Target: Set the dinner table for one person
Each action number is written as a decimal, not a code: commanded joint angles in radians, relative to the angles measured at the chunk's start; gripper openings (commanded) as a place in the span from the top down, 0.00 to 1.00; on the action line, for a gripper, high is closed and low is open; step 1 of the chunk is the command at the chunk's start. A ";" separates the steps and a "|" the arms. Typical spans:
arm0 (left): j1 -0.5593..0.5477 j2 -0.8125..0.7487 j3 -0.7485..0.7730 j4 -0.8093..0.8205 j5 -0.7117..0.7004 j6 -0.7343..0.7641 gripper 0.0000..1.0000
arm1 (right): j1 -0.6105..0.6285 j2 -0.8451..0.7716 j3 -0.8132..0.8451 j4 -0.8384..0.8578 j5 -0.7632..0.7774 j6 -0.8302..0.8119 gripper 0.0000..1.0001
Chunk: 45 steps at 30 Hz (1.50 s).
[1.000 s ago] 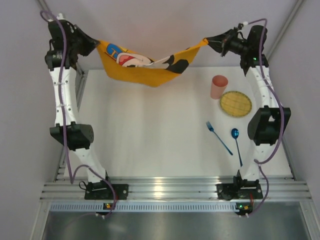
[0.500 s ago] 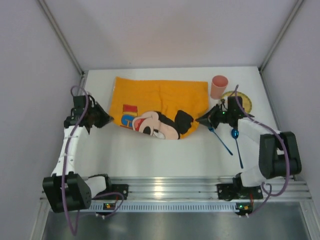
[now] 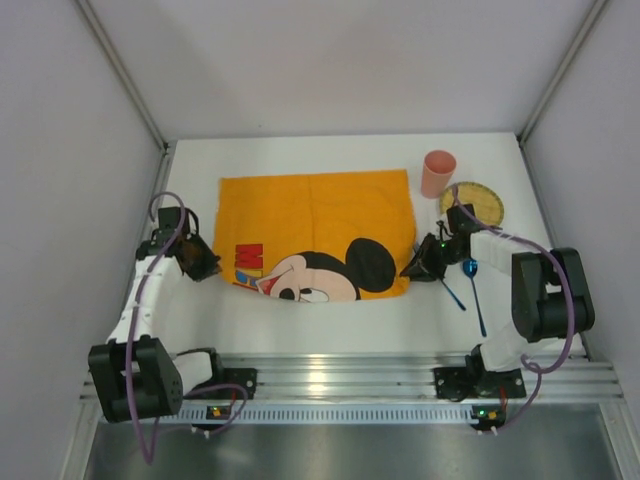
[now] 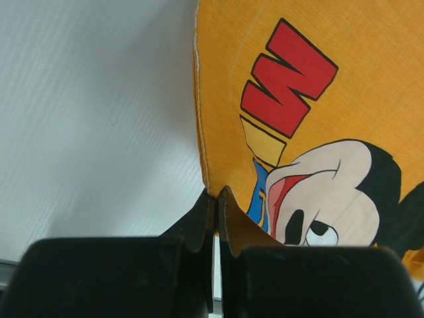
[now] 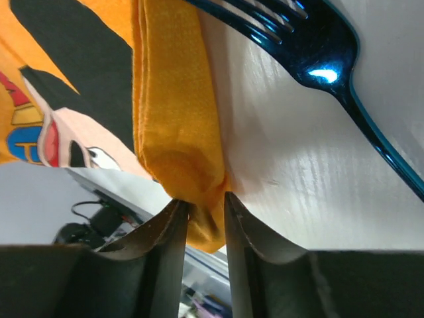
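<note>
The orange cartoon-mouse cloth (image 3: 320, 225) lies mostly spread on the white dinner table (image 3: 300, 320). My left gripper (image 3: 210, 265) is shut on the cloth's near left corner (image 4: 215, 192). My right gripper (image 3: 412, 270) is opening at its near right corner (image 5: 199, 199), low at the table. A blue fork (image 3: 452, 295) lies right beside the right gripper, its tines (image 5: 278, 20) close to the cloth edge. A blue spoon (image 3: 472, 285), a yellow plate (image 3: 480, 200) and a pink cup (image 3: 437, 172) stand at the right.
Grey walls enclose the table on three sides. An aluminium rail (image 3: 330, 380) with both arm bases runs along the near edge. The fork, spoon, plate and cup crowd the strip right of the cloth.
A second ago both grippers held the cloth up high at the back. They have come down and toward the near edge, and the cloth now lies mostly on the table, its near left corner still held up.
</note>
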 commanded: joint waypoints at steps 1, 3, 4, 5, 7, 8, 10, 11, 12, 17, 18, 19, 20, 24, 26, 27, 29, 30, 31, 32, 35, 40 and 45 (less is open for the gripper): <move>0.004 0.061 0.050 0.004 -0.067 0.045 1.00 | -0.001 -0.019 0.064 -0.172 0.037 -0.138 0.68; 0.004 0.136 0.070 0.015 -0.095 0.065 1.00 | -0.001 -0.055 0.082 -0.226 0.084 -0.193 0.48; 0.007 0.163 0.107 0.007 -0.087 0.070 1.00 | -0.001 -0.074 0.092 -0.279 0.106 -0.209 0.44; 0.005 0.201 0.127 -0.020 -0.081 0.071 0.91 | -0.001 -0.116 0.104 -0.302 0.123 -0.238 0.40; 0.007 0.201 0.148 -0.025 -0.029 0.062 0.61 | -0.003 -0.151 0.153 -0.370 0.166 -0.259 0.34; 0.005 0.171 0.148 -0.028 -0.026 0.053 0.02 | -0.005 -0.185 0.174 -0.393 0.180 -0.279 0.34; 0.005 0.129 0.158 -0.045 -0.035 0.030 0.01 | -0.008 -0.216 0.239 -0.451 0.222 -0.296 0.32; 0.005 0.087 0.162 -0.053 -0.041 0.027 0.01 | -0.009 -0.237 0.259 -0.471 0.244 -0.315 0.32; 0.005 0.065 0.182 -0.070 -0.053 0.022 0.01 | -0.009 -0.246 0.297 -0.508 0.300 -0.327 0.30; 0.004 -0.021 0.250 -0.114 -0.105 0.011 0.01 | -0.024 -0.233 0.326 -0.547 0.532 -0.390 0.30; 0.004 -0.023 0.262 -0.129 -0.099 0.002 0.01 | -0.028 -0.217 0.316 -0.536 0.555 -0.388 0.33; 0.004 -0.017 0.263 -0.133 -0.087 -0.001 0.01 | -0.028 -0.181 0.307 -0.527 0.552 -0.388 0.36; 0.004 -0.008 0.262 -0.133 -0.082 -0.009 0.01 | -0.026 -0.158 0.297 -0.519 0.557 -0.384 0.41; 0.005 -0.003 0.228 -0.116 -0.035 -0.015 0.01 | -0.028 -0.061 0.288 -0.478 0.574 -0.387 0.53; 0.004 -0.012 0.222 -0.111 -0.030 -0.013 0.01 | -0.024 -0.027 0.293 -0.452 0.572 -0.396 0.53; 0.005 -0.020 0.216 -0.111 -0.032 -0.010 0.01 | -0.021 -0.016 0.299 -0.444 0.572 -0.398 0.53; 0.004 -0.029 0.210 -0.116 -0.035 -0.003 0.01 | -0.011 0.013 0.308 -0.439 0.574 -0.398 0.53; 0.005 -0.034 0.204 -0.117 -0.044 0.001 0.02 | -0.005 0.020 0.314 -0.433 0.572 -0.398 0.53; 0.005 -0.038 0.199 -0.116 -0.045 0.002 0.02 | 0.000 0.039 0.317 -0.430 0.597 -0.396 0.53; 0.004 -0.041 0.193 -0.117 -0.047 0.002 0.01 | 0.015 0.049 0.320 -0.425 0.598 -0.390 0.53; 0.005 -0.046 0.173 -0.107 -0.042 0.002 0.01 | 0.047 0.094 0.339 -0.416 0.608 -0.382 0.52; 0.005 -0.046 0.171 -0.108 -0.047 0.007 0.01 | 0.087 0.186 0.354 -0.389 0.631 -0.362 0.53; 0.005 -0.049 0.170 -0.120 -0.045 0.014 0.01 | 0.094 0.250 0.368 -0.361 0.664 -0.353 0.72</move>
